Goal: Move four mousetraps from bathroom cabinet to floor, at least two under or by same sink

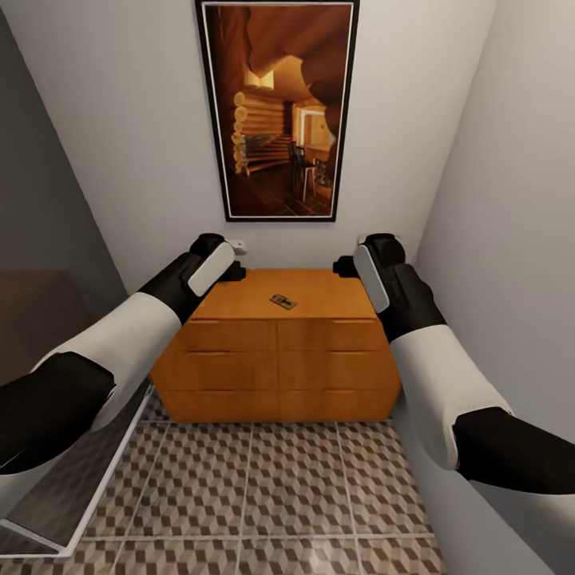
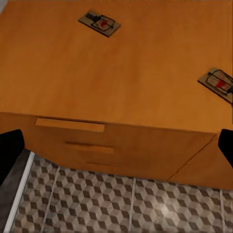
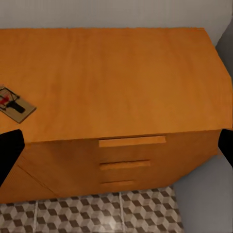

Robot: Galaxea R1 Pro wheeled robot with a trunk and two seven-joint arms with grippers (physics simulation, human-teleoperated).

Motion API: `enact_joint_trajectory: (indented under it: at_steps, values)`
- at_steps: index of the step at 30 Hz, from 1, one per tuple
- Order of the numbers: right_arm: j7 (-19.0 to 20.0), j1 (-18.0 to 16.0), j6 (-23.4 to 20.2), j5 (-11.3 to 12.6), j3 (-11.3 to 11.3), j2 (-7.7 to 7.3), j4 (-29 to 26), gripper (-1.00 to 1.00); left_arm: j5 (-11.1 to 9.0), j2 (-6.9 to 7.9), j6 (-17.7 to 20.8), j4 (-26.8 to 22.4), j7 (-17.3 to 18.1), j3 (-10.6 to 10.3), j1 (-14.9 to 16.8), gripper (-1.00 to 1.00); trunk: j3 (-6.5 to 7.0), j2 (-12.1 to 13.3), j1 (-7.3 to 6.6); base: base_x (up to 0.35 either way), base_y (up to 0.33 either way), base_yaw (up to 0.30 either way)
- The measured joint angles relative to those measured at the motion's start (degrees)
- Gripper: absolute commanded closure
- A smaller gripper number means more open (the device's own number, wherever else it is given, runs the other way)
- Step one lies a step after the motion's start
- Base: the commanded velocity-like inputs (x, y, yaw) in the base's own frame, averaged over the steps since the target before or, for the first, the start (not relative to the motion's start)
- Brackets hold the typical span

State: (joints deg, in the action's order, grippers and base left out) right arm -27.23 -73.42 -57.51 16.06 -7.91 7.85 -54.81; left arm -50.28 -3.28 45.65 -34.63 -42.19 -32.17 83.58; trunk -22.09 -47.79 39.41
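- Two pairs of fingers hang above the cabinet (image 1: 275, 351), one over each end of its top; in each wrist view the dark fingertips show only at the frame's two side edges, spread wide apart with nothing between them.
- The left gripper's (image 2: 116, 143) fingers (image 2: 10, 148) straddle the cabinet's front edge, over the topmost bar handle (image 2: 70, 124), with bare orange-brown wood beneath.
- The right gripper's (image 3: 116, 145) fingers (image 3: 8, 150) sit the same way over the other end, above the upper handle (image 3: 132, 141) on that side.
- In the left wrist view two mousetraps lie flat on the cabinet top, well apart: one (image 2: 99, 23) far back from the front edge, the other (image 2: 219, 83) closer to the front edge and cut by the frame's border.
- In the right wrist view one mousetrap (image 3: 12, 104) lies near the front edge, partly cut by the frame.
- The head view shows a single mousetrap (image 1: 283, 301) near the middle of the top, between the two forearms, with open wood all round it.
- The cabinet stands against the back wall under a framed picture (image 1: 277, 108), its right end close to the side wall.
- The bathroom floor (image 1: 263, 495) of cube-patterned tiles lies open in front of the drawers.
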Motion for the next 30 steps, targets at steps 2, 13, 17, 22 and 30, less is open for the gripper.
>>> enact_joint_trajectory:
  at_steps: [2,13,17,22,30]
  values:
    - [0.11,0.13,0.01,0.09,-0.08,0.03,0.03,-1.00,0.00,0.44,-0.01,0.28,0.00,0.00,0.00,-1.00,0.00,0.00,0.00,0.337,0.000,0.000]
    - [4.69,0.47,0.03,1.37,-0.16,-0.06,0.38,-1.00,0.01,2.55,-0.05,3.57,-0.07,0.45,0.01,-1.00,0.00,0.00,0.00,0.337,0.000,0.000]
    - [5.11,0.47,0.04,1.42,-0.20,0.06,0.43,-1.00,0.03,3.19,0.03,3.96,-0.08,1.80,0.00,-1.00,0.00,0.00,0.00,0.337,0.000,0.000]
    - [5.95,0.52,0.04,1.41,-0.20,0.08,0.49,-1.00,0.06,3.44,0.08,4.11,-0.08,3.12,0.00,-1.00,0.00,0.00,0.00,0.317,0.000,0.000]
    - [6.12,0.51,-0.10,1.40,-0.48,0.06,0.42,-1.00,-0.12,2.88,0.15,4.11,-0.08,3.17,-0.02,-1.00,0.00,0.00,0.00,0.098,0.000,0.000]
